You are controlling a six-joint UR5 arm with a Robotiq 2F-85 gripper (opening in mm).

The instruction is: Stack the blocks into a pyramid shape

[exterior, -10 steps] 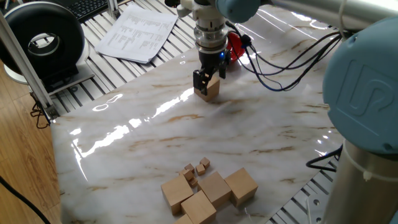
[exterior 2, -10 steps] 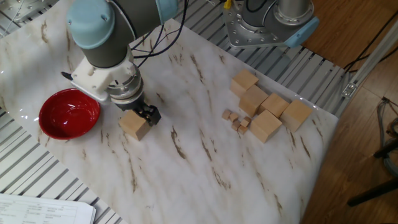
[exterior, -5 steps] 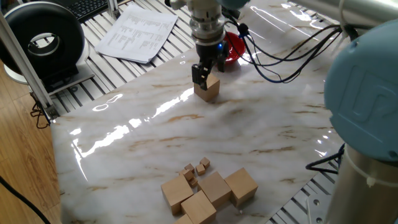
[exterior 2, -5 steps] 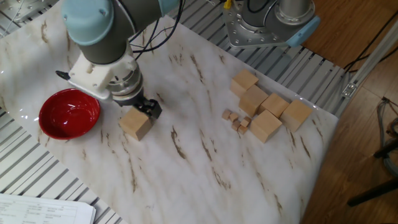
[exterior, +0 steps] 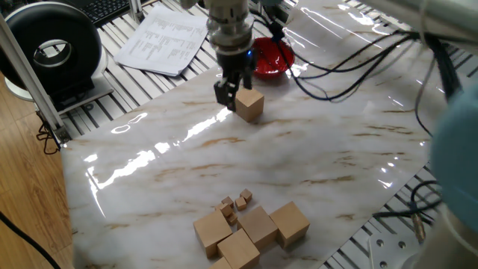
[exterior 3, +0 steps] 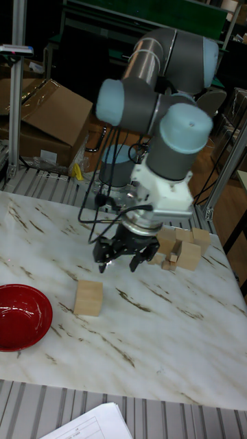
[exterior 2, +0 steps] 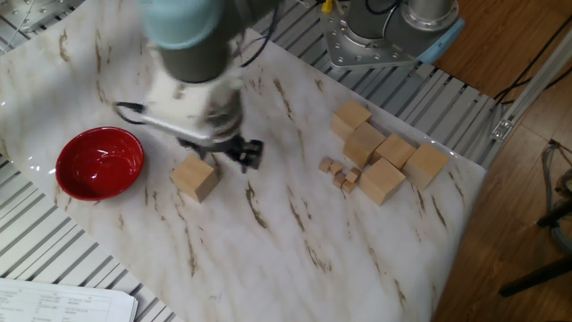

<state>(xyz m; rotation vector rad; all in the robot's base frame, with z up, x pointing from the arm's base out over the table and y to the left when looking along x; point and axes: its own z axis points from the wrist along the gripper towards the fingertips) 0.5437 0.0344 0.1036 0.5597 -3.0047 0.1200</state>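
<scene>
On the marble tabletop (exterior 2: 295, 224), your arm hangs wrist-down with its gripper (exterior 3: 125, 259) spread apart and empty, just beside a lone block (exterior 2: 196, 177) near the red bowl (exterior 2: 99, 162). The other blocks (exterior 2: 384, 156) cluster by the far edge, unstacked. Swing low and a finger may knock the loner askew.

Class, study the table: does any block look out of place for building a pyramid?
Yes. One block sits alone beside the red bowl, far from the cluster of blocks at the opposite table edge. The open gripper hovers near it, holding nothing. No pyramid is stacked yet.
</scene>
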